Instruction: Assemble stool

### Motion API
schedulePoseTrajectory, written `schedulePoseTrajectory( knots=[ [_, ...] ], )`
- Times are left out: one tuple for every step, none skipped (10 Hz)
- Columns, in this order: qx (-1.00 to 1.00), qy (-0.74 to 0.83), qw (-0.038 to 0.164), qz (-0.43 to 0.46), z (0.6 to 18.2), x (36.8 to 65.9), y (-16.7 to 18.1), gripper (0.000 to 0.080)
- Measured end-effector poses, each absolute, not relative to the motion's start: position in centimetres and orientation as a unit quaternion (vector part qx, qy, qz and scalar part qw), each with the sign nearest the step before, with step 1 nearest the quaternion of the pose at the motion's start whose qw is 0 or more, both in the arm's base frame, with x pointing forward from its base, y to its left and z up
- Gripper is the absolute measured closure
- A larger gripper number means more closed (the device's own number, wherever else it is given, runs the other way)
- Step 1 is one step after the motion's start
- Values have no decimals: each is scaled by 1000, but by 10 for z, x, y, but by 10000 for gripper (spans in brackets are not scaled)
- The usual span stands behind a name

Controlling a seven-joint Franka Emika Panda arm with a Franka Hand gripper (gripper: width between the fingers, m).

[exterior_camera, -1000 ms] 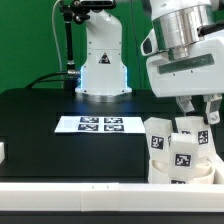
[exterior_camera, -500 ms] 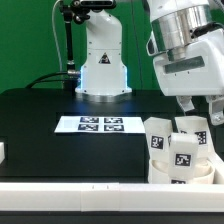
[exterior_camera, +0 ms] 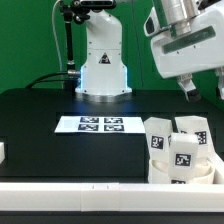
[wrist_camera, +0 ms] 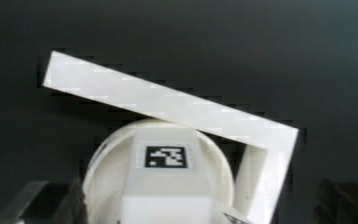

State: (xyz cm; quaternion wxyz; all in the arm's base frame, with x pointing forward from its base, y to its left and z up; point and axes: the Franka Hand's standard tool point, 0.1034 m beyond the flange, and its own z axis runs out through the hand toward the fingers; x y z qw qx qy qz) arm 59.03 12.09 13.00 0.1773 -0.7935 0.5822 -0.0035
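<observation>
Rising clear of the stool (exterior_camera: 180, 150), the gripper (exterior_camera: 203, 92) now hangs above it with jaws released and nothing held; a second ago it sat low over the legs. The stool stands on the black tabletop (exterior_camera: 60, 105) at the exterior view's right, legs up, near the marker board (exterior_camera: 100, 124). Judgement: the leg has been seated and let go.

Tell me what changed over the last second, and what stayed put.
The gripper rose straight up off the stool at the exterior view's right; its fingers, low beside the upright legs a second ago, now hang clear above them, open and empty. Stool, marker board and table did not move.
</observation>
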Motion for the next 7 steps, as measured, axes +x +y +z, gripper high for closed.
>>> schedulePoseTrajectory(
  knots=[
    [-796, 579, 177, -4, 128, 590, 121, 150],
    [-830, 530, 174, -15, 128, 590, 120, 150],
    [-851, 497, 170, -21, 128, 590, 121, 150],
    [-890, 427, 153, -37, 128, 589, 124, 150],
    [-922, 358, 136, -50, 127, 589, 127, 150],
    [-944, 297, 128, -60, 128, 591, 128, 150],
    [-959, 247, 125, -67, 128, 593, 129, 150]
  ],
)
